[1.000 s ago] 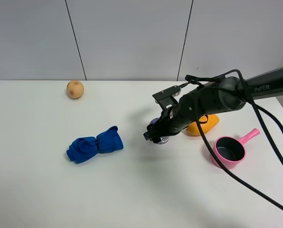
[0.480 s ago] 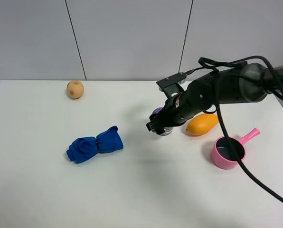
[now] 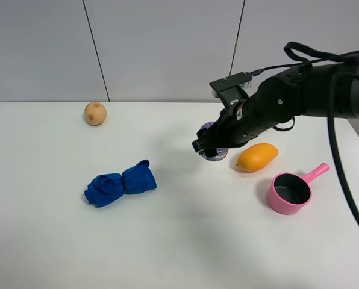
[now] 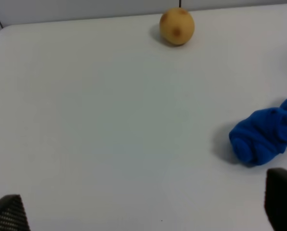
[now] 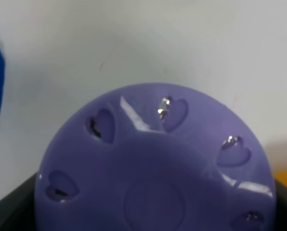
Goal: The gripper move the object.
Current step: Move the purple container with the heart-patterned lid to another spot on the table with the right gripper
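Right, from high up: the right gripper (image 3: 206, 148) is clamped on the lilac-lidded container (image 3: 215, 156), mid-table, just left of the orange mango (image 3: 257, 156). The pink saucepan (image 3: 290, 192) sits nearer and to the right, the blue cloth (image 3: 120, 183) well left. Left wrist now: the left gripper (image 4: 143, 211) is spread wide over the white table (image 4: 85, 120), holding nothing. Right wrist: the lid (image 5: 153, 183) fills the view, heart slots facing the camera. It's squat and round, with no long axis.
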Controlling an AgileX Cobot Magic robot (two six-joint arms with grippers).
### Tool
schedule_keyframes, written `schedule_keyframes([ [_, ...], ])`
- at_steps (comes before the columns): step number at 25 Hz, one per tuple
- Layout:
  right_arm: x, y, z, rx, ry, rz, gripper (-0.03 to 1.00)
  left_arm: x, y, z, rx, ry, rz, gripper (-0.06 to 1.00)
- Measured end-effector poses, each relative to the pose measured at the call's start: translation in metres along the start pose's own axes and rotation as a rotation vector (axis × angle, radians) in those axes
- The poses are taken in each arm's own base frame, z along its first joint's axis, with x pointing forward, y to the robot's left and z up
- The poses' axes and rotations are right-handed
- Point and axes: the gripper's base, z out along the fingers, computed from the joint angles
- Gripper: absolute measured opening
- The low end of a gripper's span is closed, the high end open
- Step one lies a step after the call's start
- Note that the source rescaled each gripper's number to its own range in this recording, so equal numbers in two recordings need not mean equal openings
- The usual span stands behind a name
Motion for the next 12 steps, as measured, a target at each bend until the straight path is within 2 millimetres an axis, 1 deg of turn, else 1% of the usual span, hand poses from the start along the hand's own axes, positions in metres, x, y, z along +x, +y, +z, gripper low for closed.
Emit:
schedule_keyframes([
  [2,0.0,-0.007,-0.006,0.012,0.008,0.016,0.0,0.0,0.0,0.0,0.0,0.0,0.0,1.0],
  [5,0.003,-0.028,-0.012,0.046,0.033,0.062,0.0,0.0,0.0,0.0,0.0,0.0,0.0,1.0],
  [12,0.011,-0.088,-0.026,0.169,0.048,0.121,0.0,0.0,0.0,0.0,0.0,0.0,0.0,1.0],
])
